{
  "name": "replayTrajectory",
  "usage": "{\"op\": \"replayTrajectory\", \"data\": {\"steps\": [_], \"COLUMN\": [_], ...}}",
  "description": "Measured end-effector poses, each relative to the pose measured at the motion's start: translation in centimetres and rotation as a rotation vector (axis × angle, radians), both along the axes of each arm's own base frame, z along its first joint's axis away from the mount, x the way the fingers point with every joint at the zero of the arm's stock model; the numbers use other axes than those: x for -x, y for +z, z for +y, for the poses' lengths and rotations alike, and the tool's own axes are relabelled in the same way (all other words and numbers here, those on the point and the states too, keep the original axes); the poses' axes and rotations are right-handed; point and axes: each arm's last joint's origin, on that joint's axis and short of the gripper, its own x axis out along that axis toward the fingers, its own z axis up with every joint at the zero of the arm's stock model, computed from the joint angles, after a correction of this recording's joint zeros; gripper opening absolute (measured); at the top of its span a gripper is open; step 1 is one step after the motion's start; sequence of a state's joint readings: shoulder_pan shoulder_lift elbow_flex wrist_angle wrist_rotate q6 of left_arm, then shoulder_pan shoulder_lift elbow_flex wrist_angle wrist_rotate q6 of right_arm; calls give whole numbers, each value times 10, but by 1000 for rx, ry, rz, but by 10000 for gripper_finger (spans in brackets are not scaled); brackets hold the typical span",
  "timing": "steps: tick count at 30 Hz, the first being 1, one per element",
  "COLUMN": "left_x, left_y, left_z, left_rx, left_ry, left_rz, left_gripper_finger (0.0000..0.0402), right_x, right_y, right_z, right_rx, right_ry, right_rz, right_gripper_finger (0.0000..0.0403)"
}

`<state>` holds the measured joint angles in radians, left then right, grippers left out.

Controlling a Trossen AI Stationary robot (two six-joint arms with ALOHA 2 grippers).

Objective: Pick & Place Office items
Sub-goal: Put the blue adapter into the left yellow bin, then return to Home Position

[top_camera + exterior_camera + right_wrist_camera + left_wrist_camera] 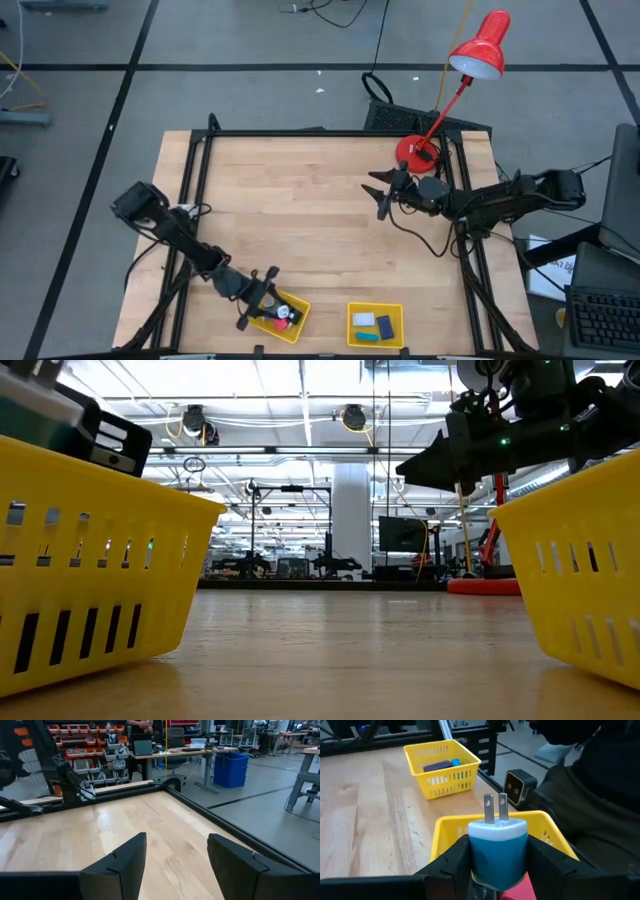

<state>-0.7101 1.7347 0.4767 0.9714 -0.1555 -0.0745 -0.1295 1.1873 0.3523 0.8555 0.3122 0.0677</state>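
My left gripper [262, 293] hovers over the left yellow tray [292, 325] by the table's near edge, shut on a blue-and-white plug charger [496, 827] with two metal prongs. A pink-red item [519, 893] lies in that tray under the charger, and small pink-red and black pieces [283, 315] show there from above. The right yellow tray [375, 309] holds a dark blue item [385, 324], a light one [364, 319] and a teal one [368, 337]. My right gripper [383, 193] is open and empty above the table, near the lamp's base. My left gripper pinches the charger's blue body [497, 862] between its two fingers [457, 857], one on each side. The white end and prongs [495, 807] stick out forward past the fingertips. The charger is lifted clear above the left tray's inside.
A red desk lamp [480, 45] stands on its round base [415, 152] at the table's far right, with its cord trailing past my right arm. A small camera [519, 787] sits at the near edge between the trays. Bare wood spreads over the table's middle [300, 210].
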Motion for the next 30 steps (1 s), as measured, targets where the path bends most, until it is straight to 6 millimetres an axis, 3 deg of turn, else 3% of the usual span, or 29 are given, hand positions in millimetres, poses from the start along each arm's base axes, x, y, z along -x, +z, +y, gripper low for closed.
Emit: {"op": "replayTrajectory", "data": {"steps": [8, 20, 30], "left_x": [-6, -12, -8], "left_y": [-7, -11, 27], "left_z": [6, 16, 21], "left_rx": [130, 87, 152], "left_ry": [107, 142, -16], "left_rz": [96, 121, 52], "left_gripper_finger": [218, 271, 276], "right_x": [0, 0, 0], "right_y": [0, -2, -4], "right_z": [0, 0, 0], "right_rx": [0, 4, 34], "right_ry": [0, 1, 4], "right_rz": [-1, 26, 65], "right_gripper_finger": [196, 196, 196]}}
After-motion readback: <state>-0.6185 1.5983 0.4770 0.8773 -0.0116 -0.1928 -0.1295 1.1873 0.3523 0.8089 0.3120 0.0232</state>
